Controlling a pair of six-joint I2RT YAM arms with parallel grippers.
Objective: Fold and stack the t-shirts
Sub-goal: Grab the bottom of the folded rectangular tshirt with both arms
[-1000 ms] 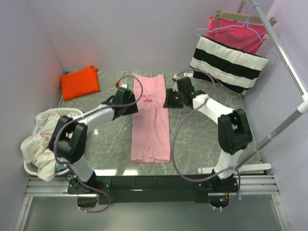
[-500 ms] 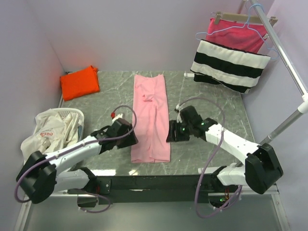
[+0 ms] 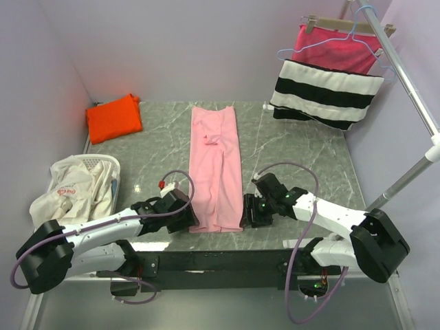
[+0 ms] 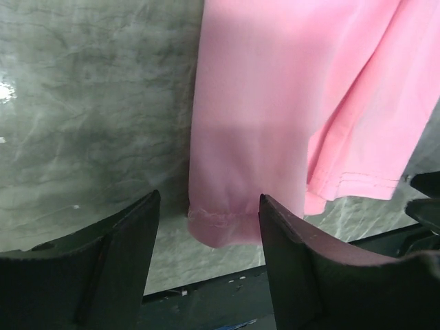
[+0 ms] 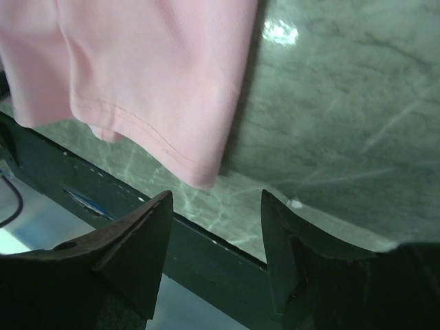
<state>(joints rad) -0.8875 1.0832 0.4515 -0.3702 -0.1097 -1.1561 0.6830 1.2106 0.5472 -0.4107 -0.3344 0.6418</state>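
Observation:
The light pink t-shirt [image 3: 216,165] lies folded into a long narrow strip down the middle of the marble table. The bright orange t-shirt [image 3: 114,117] lies folded at the back left corner. My left gripper [image 3: 187,218] is open and empty at the strip's near left corner; in the left wrist view the pink hem corner [image 4: 223,230] sits between the spread fingers. My right gripper [image 3: 249,211] is open and empty at the near right corner; in the right wrist view the pink hem corner [image 5: 199,172] lies just ahead of the fingers.
A white laundry basket [image 3: 110,165] with crumpled white cloth stands at the left edge. A black-and-white striped cloth [image 3: 326,93] and a magenta cloth [image 3: 337,48] on a hanger hang from a metal rail [image 3: 405,82] at the back right. The table's near edge [image 3: 220,244] is just behind both grippers.
Both arms have drawn back from about the shirt's middle to its near end, one on each side. The pink shirt has not moved.

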